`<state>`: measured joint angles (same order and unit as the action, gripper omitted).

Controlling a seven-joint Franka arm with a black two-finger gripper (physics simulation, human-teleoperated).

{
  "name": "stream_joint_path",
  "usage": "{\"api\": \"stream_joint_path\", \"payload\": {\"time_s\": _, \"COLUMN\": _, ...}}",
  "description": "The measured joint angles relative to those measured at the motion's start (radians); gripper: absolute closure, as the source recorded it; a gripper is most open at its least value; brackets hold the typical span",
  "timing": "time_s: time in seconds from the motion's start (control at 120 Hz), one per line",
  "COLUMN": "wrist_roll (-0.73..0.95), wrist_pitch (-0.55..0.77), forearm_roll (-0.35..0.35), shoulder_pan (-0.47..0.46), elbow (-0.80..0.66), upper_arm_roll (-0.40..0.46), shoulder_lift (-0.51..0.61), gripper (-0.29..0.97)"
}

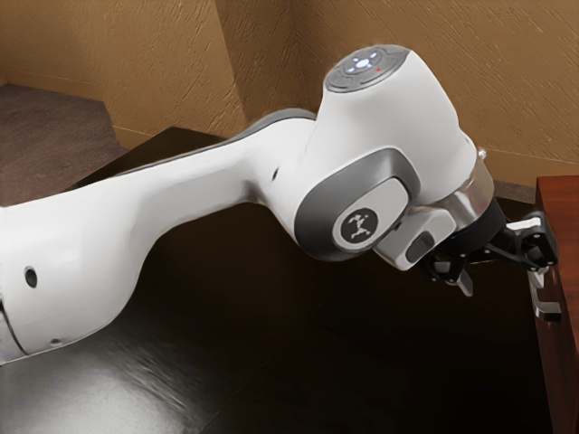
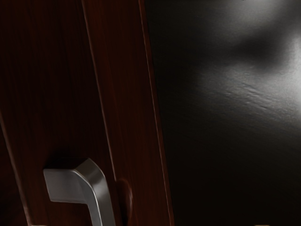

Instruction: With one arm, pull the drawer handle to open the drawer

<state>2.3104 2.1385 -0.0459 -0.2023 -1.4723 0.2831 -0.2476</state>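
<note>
step: approach/align. Handle not gripped yet and no pull started, as I read it.
gripper: gripper (image 1: pixel 505 265) is wide, with the fingers (image 1: pixel 466 283) well apart and nothing held. One finger hangs over the table; the other sits close to the wooden front, just above the handle.
drawer handle: the silver bar (image 1: pixel 546 306) is on the drawer front (image 1: pixel 561 237), at the table's edge on the exterior view's right. It is just below the far finger and not between the two.
wrist view: the handle (image 2: pixel 81 189) is close under the hand, with one bent end and its post onto the dark red wood visible. The rest of the bar is cut off.
drawer state: looks shut or near shut, but I can't tell for certain. No gap at the front is readable from either angle.
table: the dark glossy top (image 1: pixel 271 362) is bare between the arm and the cabinet.
arm: the white arm (image 1: pixel 181 235) is stretched across the table from the exterior view's left, with the wrist pitched down toward the front.
next move: drop and shift the hand so the bar lies between the fingers, then close from both sides. After that, pull straight back away from the front, toward the exterior view's left.
needs: line the finger gap up across the bar's thin section, and get full pad contact before any load.
risk: the far finger is almost at the wood, so a crooked descent could clip the handle or the front. An off-axis pull could let the bar slip out.
</note>
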Motion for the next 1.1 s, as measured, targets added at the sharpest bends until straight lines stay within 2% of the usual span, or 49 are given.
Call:
{"api": "stream_joint_path", "payload": {"time_s": 0.933, "wrist_roll": -0.009, "wrist_pitch": 0.093, "forearm_roll": -0.010, "shoulder_pan": 0.020, "elbow": 0.021, "upper_arm_roll": -0.004, "shoulder_lift": -0.098, "gripper": 0.15}}
{"api": "stream_joint_path", "payload": {"time_s": 1.017, "wrist_roll": -0.011, "wrist_pitch": 0.095, "forearm_roll": -0.033, "shoulder_pan": 0.025, "elbow": 0.010, "upper_arm_roll": -0.002, "shoulder_lift": -0.091, "gripper": 0.15}}
{"api": "stream_joint_path", "payload": {"time_s": 1.1, "wrist_roll": -0.014, "wrist_pitch": 0.097, "forearm_roll": -0.049, "shoulder_pan": 0.036, "elbow": -0.009, "upper_arm_roll": 0.001, "shoulder_lift": -0.084, "gripper": 0.10}}
